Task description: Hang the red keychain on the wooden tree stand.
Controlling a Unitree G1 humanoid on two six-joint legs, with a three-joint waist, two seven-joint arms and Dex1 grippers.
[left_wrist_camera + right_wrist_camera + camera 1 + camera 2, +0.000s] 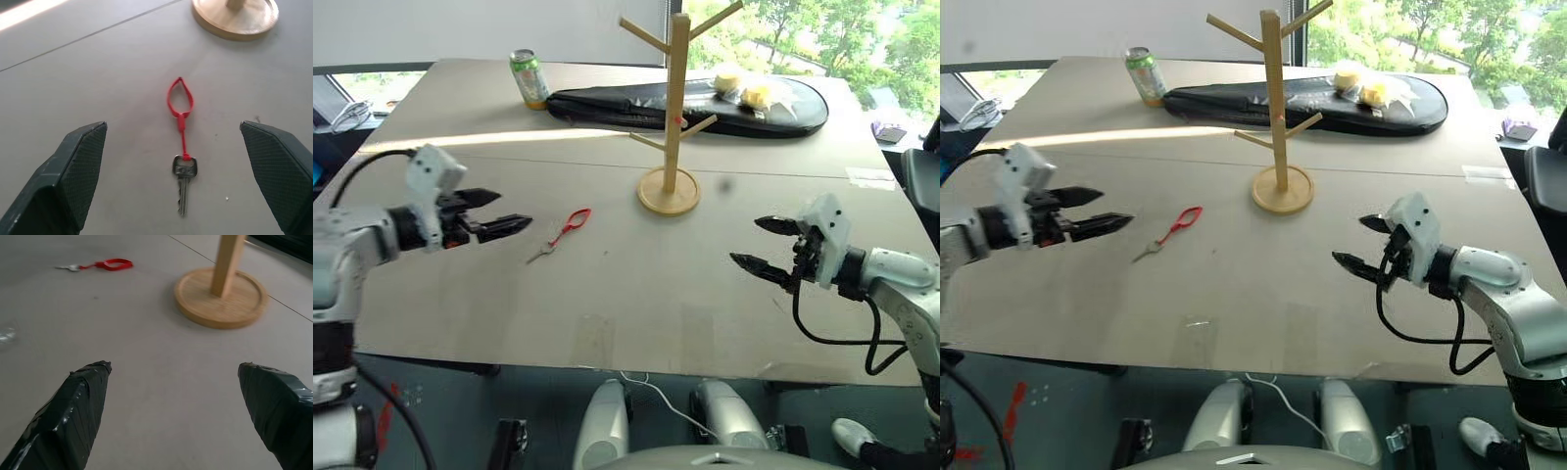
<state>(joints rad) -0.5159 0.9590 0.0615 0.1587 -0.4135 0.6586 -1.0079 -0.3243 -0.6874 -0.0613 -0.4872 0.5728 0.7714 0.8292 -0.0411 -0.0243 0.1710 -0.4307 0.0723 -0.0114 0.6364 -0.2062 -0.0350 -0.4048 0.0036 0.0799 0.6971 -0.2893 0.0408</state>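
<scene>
- Red strap and silver key make up the red keychain (pixel 566 230), which lies flat on the grey table (pixel 607 294), its loop end turned toward the stand and its key end toward the table's near left side.
- Nothing touches the keychain; it rests on bare tabletop, left of the wooden tree stand (pixel 672 117) and apart from its base.
- The stand is upright on its round disc base, with peg branches angling up from the pole; no peg carries the keychain.
- The left gripper (pixel 504 212) hovers above the table just left of the keychain, fingers pointing toward it and spread wide, holding nothing.
- In the left wrist view the keychain (pixel 181 142) lies straight between the two black fingers (pixel 73 181), clear of both, with the stand's base at the far edge.
- The right gripper (pixel 761 245) hangs over the near right part of the table, well apart from the keychain, its fingers also parted wide and empty.
- From the right wrist view the stand's base (pixel 221 296) sits ahead on the table, the keychain (pixel 102 265) farther off beside it.
- A green drink can (pixel 529 78) stands at the far left of the table, next to the end of a long black bag (pixel 685 108) that lies behind the stand.
- Two yellow packets (pixel 744 88) rest on that bag.
</scene>
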